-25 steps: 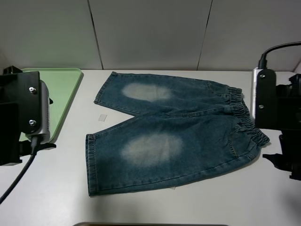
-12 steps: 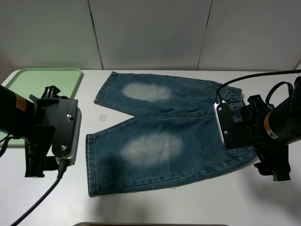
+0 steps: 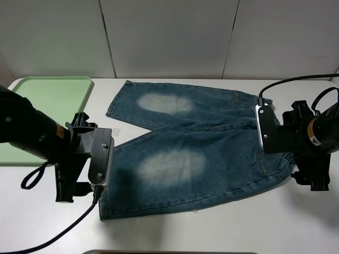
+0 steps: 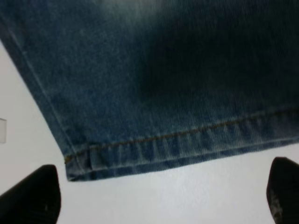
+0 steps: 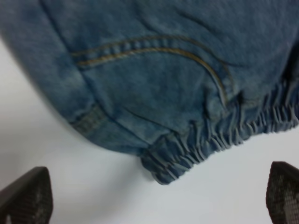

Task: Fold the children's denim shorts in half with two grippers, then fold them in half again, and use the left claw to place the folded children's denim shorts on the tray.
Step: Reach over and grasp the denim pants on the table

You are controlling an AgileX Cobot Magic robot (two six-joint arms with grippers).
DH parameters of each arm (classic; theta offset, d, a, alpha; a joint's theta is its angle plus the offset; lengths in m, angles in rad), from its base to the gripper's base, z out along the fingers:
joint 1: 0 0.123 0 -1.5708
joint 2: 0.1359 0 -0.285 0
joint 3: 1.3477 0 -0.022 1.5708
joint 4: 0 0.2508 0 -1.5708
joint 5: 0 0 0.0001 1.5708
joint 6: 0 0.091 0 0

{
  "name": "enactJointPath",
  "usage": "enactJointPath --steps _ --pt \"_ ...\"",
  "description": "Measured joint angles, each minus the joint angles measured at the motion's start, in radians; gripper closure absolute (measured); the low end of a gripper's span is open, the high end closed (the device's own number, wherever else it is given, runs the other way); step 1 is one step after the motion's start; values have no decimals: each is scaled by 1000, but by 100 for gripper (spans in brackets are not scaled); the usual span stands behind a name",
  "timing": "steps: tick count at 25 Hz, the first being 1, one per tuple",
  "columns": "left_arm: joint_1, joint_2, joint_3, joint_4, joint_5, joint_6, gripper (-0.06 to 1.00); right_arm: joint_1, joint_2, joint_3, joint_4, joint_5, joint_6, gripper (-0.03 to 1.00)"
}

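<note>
The children's denim shorts (image 3: 196, 153) lie spread flat on the white table (image 3: 238, 222), legs pointing toward the tray (image 3: 47, 90), waistband (image 3: 273, 124) to the right; the left gripper (image 4: 156, 198) hangs over the near leg's cuff (image 4: 177, 149), fingers (image 4: 32, 196) wide apart, gripping nothing; the right gripper (image 5: 154, 196) hovers at the near waistband corner (elastic bunched there), jaws equally wide, empty; the tray sits far left, apart from the shorts.
</note>
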Motion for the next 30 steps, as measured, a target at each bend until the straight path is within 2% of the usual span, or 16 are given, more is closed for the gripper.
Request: enactJointPath --steps 7,11,15,19,24,30 --pt "0 30 0 0 -35 0 7 -17 4 116 -93 -90 -143 27" --pt "-16 32 0 -25 -40 0 7 -17 7 123 -106 -115 -151 27" --pt "-94 32 0 -29 -29 0 7 -17 7 123 -108 -114 -151 27" --pt "-135 32 0 -29 -17 0 7 -17 7 123 -109 -114 -151 27" --pt "-138 32 0 -28 30 0 7 -17 7 123 -107 -125 -151 27" --pt "-138 32 16 -27 25 14 7 -17 7 123 -100 -133 -148 27"
